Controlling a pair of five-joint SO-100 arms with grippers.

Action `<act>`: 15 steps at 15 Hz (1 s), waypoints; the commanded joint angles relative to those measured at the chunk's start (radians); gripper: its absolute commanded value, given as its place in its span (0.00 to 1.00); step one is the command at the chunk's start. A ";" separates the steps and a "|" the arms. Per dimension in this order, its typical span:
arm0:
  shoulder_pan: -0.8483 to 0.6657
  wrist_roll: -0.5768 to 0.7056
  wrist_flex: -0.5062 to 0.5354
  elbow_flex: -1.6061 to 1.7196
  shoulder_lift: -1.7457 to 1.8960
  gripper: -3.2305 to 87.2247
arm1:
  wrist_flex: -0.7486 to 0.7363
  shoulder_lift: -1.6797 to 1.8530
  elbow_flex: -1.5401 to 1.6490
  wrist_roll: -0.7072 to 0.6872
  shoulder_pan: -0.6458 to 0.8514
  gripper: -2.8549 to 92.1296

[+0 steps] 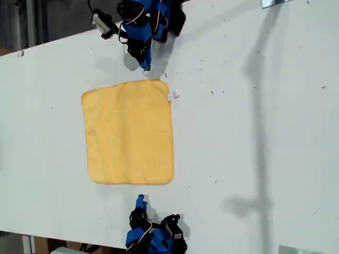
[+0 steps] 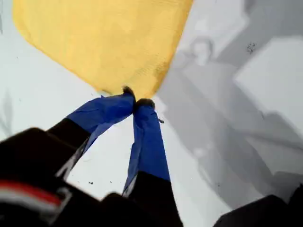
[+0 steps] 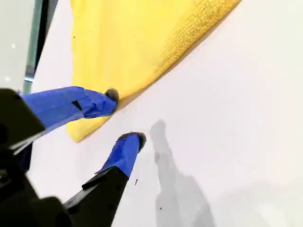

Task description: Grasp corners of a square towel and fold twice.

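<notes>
The towel lies flat and fully spread on the white tabletop, left of centre in the exterior view. Its edges run roughly square to the picture. Its white tag sticks out at the towel's upper right corner in the exterior view and rests on the tabletop.

My first end effector has its blue-taped fingers pressed together, with the dark tips meeting. Nothing is between them. In the first wrist view the tips sit just short of a rounded towel corner, and the cloth fans away beyond them. I cannot tell whether the tips touch the tabletop. Grey shadows fall across the bare surface beside that corner.

My second end effector is apart and holds nothing. In the second wrist view one taped finger has its tip against the towel's edge close to another rounded corner. The second finger is over bare tabletop just beside the cloth. I cannot tell whether either tip makes contact.

In the exterior view one arm reaches in from the top edge. Its blue tip is near the towel's upper edge but clear of it. The other arm reaches in from the bottom edge, with its tip near the lower edge and also clear of the cloth. The wrist views do not settle which arm is which. A long thin shadow runs down the tabletop on the exterior view's right.
</notes>
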 commanded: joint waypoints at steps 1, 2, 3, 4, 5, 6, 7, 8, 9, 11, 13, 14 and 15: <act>0.095 -0.232 0.011 -0.041 0.009 0.14 | -0.038 -0.008 -0.043 -0.301 0.164 0.07; 0.086 -0.229 0.011 -0.041 0.009 0.15 | -0.038 -0.008 -0.043 -0.301 0.163 0.07; 0.083 -0.207 0.009 -0.043 0.009 0.15 | -0.038 -0.008 -0.043 -0.301 0.160 0.07; 0.089 -0.170 0.015 -0.060 0.009 0.15 | -0.041 -0.008 -0.043 -0.301 0.153 0.08; 0.095 -0.147 0.017 -0.067 0.009 0.15 | -0.043 -0.008 -0.043 -0.301 0.153 0.08; 0.094 -0.156 0.017 -0.067 0.009 0.15 | -0.043 -0.008 -0.041 -0.301 0.155 0.07; 0.089 -0.155 0.017 -0.066 0.009 0.15 | -0.041 -0.008 -0.041 -0.301 0.161 0.07; 0.097 -0.167 0.003 -0.054 0.009 0.15 | -0.051 -0.008 -0.046 -0.311 0.155 0.09; 0.153 -0.163 -0.092 -0.043 0.009 0.15 | -0.138 -0.011 -0.078 -0.390 0.109 0.17; 0.321 -0.222 -0.210 -0.087 -0.008 0.14 | -0.199 -0.181 -0.227 -0.411 0.003 0.25; 0.383 -0.360 -0.048 -0.137 -0.083 0.13 | -0.273 -0.549 -0.316 -0.419 -0.140 0.30; 0.417 -0.439 0.032 -0.132 -0.054 0.13 | -0.298 -0.650 -0.331 -0.413 -0.192 0.30; 0.463 -0.502 0.069 -0.114 0.003 0.13 | -0.313 -0.716 -0.322 -0.413 -0.212 0.31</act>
